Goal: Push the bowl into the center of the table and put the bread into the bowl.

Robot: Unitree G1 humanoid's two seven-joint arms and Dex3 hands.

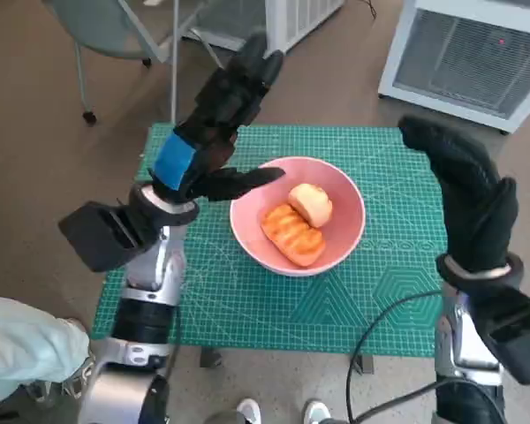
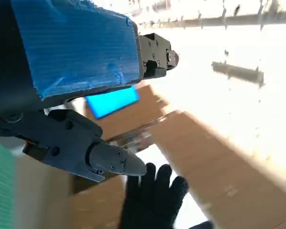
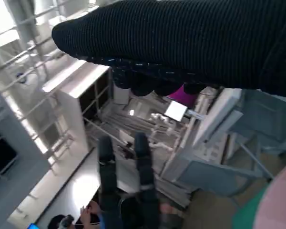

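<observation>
The left hand [image 1: 214, 132], black with blue tape on its back, hangs raised at the head view's upper left, fingers spread and holding nothing. The right hand [image 1: 464, 190], in its black knitted glove, stands equally free at the right edge, fingers bent and slightly apart. Between them the pink round bowl [image 1: 343, 240] sits mid-frame on the green gridded cutting mat [image 1: 247, 305], holding the orange glazed bread [image 1: 292, 233] beside a pale roll [image 1: 311, 204]. Judging by this, both steps look done; withdraw high, well off the rim.

Head camera steeply above table [image 1: 397, 291] — wrist cameras face outward, roomward
</observation>
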